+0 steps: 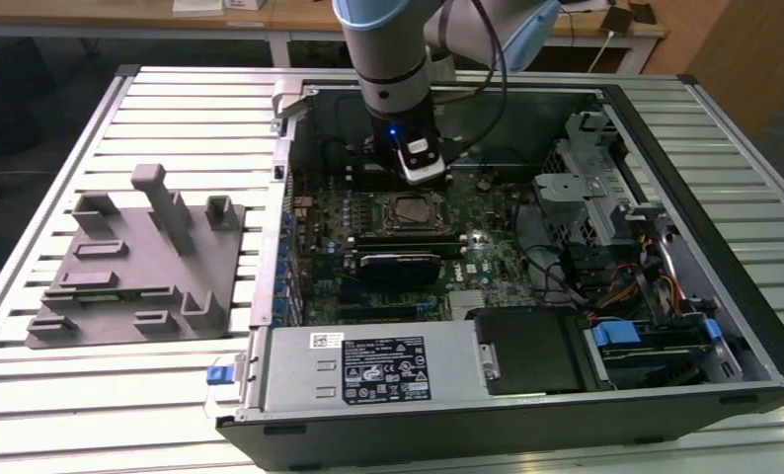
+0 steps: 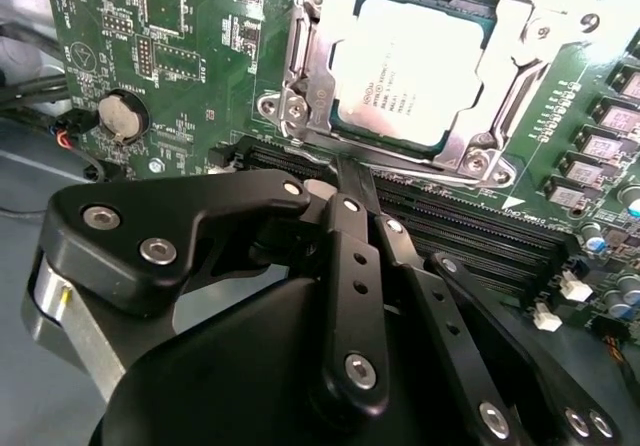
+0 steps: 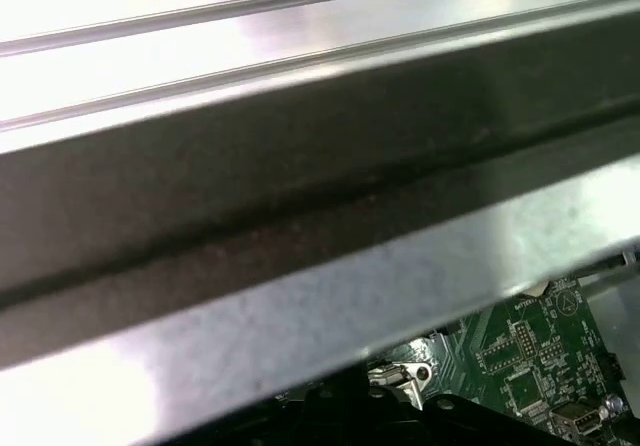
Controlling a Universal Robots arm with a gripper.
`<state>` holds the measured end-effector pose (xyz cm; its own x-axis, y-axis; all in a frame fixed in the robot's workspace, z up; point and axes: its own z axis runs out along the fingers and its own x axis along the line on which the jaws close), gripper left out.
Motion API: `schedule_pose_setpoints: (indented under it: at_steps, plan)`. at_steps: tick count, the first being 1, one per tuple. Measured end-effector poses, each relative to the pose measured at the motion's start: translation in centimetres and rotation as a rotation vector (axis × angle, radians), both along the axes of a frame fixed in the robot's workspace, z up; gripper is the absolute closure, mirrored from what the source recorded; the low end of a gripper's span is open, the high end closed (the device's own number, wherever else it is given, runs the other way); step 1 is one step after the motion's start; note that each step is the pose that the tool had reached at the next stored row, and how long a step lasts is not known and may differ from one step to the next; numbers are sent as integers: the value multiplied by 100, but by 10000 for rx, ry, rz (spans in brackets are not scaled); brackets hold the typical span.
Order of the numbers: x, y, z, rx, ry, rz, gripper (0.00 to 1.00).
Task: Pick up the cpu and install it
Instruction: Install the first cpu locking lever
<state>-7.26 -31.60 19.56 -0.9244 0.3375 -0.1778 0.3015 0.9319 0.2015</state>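
Over the motherboard [image 2: 180, 56], the arm [image 1: 385, 59] points down, claw [image 2: 345, 171] pressed together beside the socketed cpu [image 2: 420, 61].

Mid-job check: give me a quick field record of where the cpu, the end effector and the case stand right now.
cpu: lying flat in the socket, with the socket's metal frame around it
end effector: low over the memory slots beside the socket, not on the cpu
computer case: open, lying on the slatted table
grey fixture: on the table, to the exterior view's left of the case
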Motion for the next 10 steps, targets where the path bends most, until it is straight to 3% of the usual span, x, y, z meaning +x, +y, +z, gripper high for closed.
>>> schedule_pose_setpoints:
  at_steps: [10]
  plan:
    - [0,-1,-27,-81,-20,-268,89]
